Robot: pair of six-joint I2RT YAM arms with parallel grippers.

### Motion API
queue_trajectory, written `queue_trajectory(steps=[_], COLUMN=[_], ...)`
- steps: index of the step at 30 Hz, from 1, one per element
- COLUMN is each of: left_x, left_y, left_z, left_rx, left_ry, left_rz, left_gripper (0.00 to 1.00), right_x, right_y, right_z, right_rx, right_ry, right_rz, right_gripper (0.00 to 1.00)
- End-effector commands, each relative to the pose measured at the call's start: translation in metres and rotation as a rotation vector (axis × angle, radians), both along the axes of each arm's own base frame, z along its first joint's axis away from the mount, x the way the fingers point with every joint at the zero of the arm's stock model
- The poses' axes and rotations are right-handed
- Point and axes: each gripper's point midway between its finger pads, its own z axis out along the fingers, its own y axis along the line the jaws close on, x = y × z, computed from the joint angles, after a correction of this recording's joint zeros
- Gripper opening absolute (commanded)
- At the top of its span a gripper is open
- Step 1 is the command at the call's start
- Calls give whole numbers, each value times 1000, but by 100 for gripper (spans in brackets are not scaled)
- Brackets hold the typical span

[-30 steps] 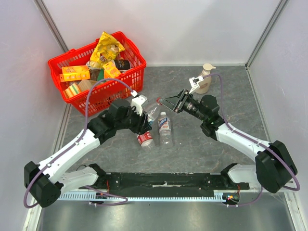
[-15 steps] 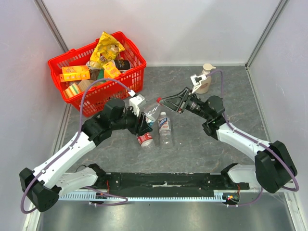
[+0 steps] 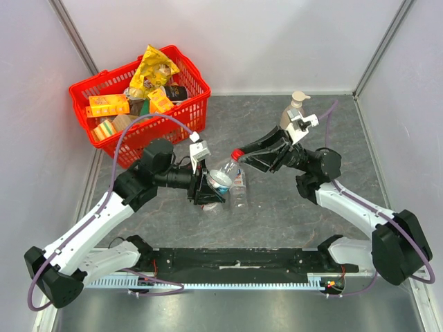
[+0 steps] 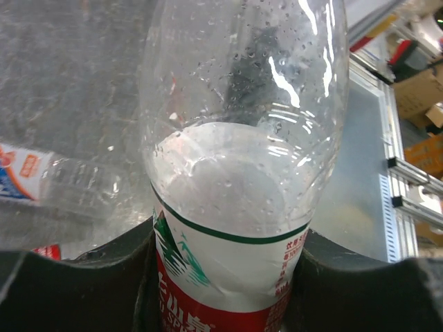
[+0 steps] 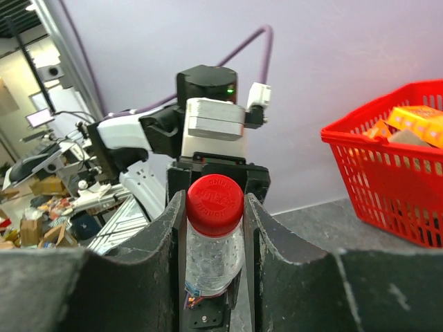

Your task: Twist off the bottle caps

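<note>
My left gripper (image 3: 213, 185) is shut on the labelled body of a clear bottle (image 3: 223, 178) and holds it tilted up above the table. The left wrist view shows the bottle's label (image 4: 221, 277) squeezed between both fingers. The bottle's red cap (image 3: 237, 153) points at my right gripper (image 3: 243, 156). In the right wrist view the cap (image 5: 214, 196) sits between the two fingers (image 5: 166, 235), and both touch its sides. A second clear bottle (image 3: 239, 195) lies on the table below; it also shows in the left wrist view (image 4: 76, 195). A third bottle is mostly hidden under my left gripper.
A red basket (image 3: 188, 114) full of snack packs stands at the back left. A beige pump soap dispenser (image 3: 293, 112) stands at the back, just behind my right wrist. A black rail (image 3: 235, 259) runs along the near edge. Walls close in both sides.
My left gripper has lifted and tilted the bottle up towards the right. My right gripper has risen and turned along with the bottle, its fingers still on either side of the red cap.
</note>
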Motion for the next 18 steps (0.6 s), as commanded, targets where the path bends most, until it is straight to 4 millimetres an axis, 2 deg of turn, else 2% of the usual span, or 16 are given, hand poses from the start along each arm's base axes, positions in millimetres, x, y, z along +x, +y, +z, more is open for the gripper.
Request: queue_trajectory(steps=[1, 2, 3, 5, 9, 12, 13, 18], left_x=[-31, -30, -29, -25, -17, -8, -4, 17], left_y=[-9, -9, -9, -9, -8, -5, -3, 11], left_z=[51, 51, 50, 46, 37, 28, 25, -2], left_rx=[-170, -168, -164, -154, -116, -76, -60, 53], left_ry=[-111, -112, -114, -115, -123, -143, -151, -184], left_rz=[-217, -213, -207, -190, -139, -86, -64, 75], left_gripper=[18, 18, 18, 18, 18, 18, 18, 18], right_x=[-32, -32, -31, -29, -29, -28, -26, -8], right_y=[-2, -3, -3, -4, -5, -8, -9, -15], right_z=[10, 12, 13, 17, 24, 30, 32, 35], right_rx=[4, 9, 15, 25, 41, 51, 53, 40], right_ry=[-123, -114, -110, -98, -87, -85, -75, -26], right_rz=[107, 107, 104, 93, 79, 57, 42, -93], right_gripper=[0, 1, 5, 21, 58, 93, 98, 98])
